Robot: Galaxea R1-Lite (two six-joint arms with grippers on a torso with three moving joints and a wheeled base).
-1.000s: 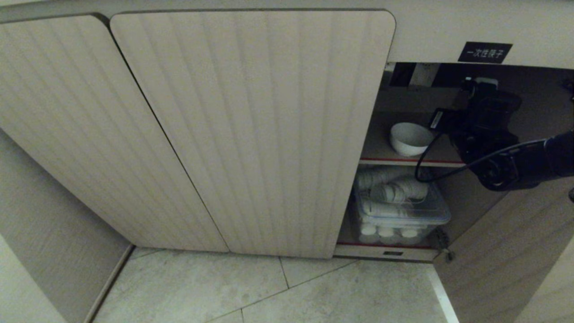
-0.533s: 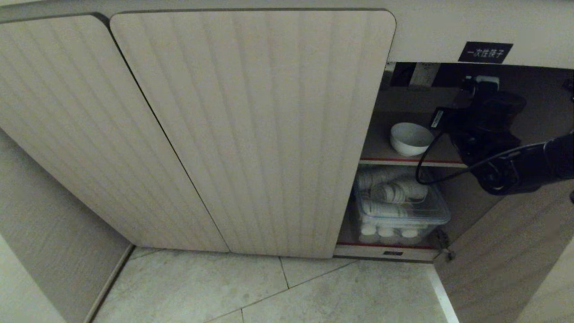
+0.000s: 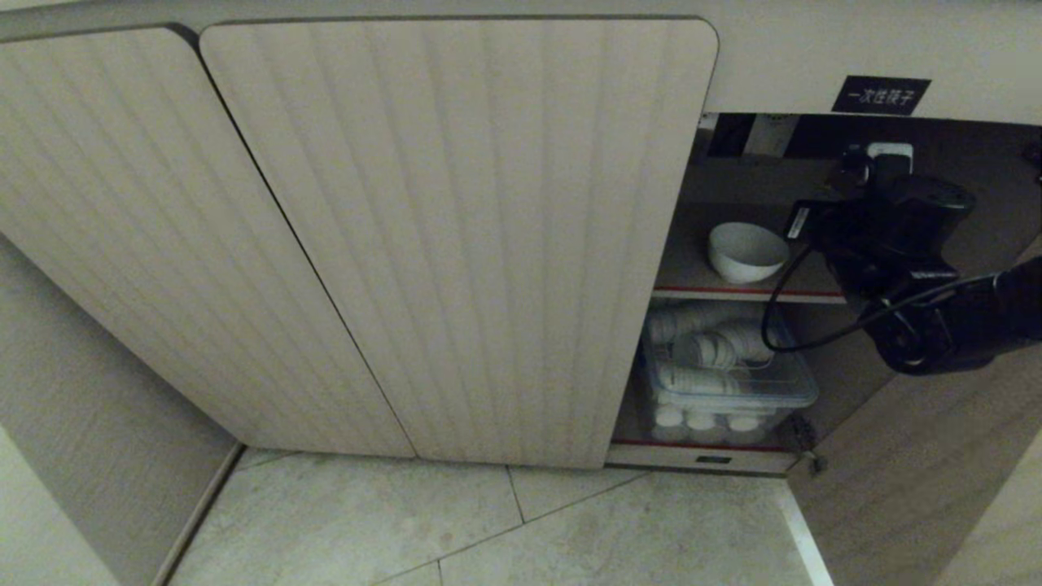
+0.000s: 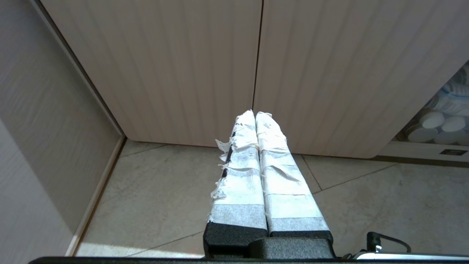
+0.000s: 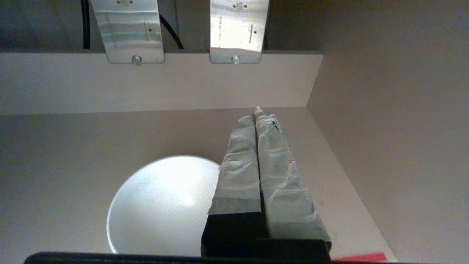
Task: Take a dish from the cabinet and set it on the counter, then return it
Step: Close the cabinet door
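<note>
One white bowl [image 3: 746, 251] stands on the upper shelf [image 3: 692, 273] of the cabinet [image 3: 781, 57]. Two ribbed doors [image 3: 456, 236] are closed; a third door [image 3: 920, 464] stands open at the right edge. Shelves counted: two. One clear lidded container [image 3: 733, 391] sits on the lower shelf; the stacked paper cups [image 3: 708, 350] inside cannot be counted. One black label [image 3: 880, 95]. Two steel brackets [image 5: 127, 31] hang above the upper shelf.

Kitchen or food-service storage spot. Beige low cabinet with ribbed round-cornered doors [image 3: 456, 244] over pale tiled floor [image 3: 505, 529]. Shelves hold a clear plastic lidded box of white ribbed paper cups [image 3: 724, 382] and a small white round bowl [image 3: 745, 251]; small black label with white characters [image 3: 880, 95] above.
</note>
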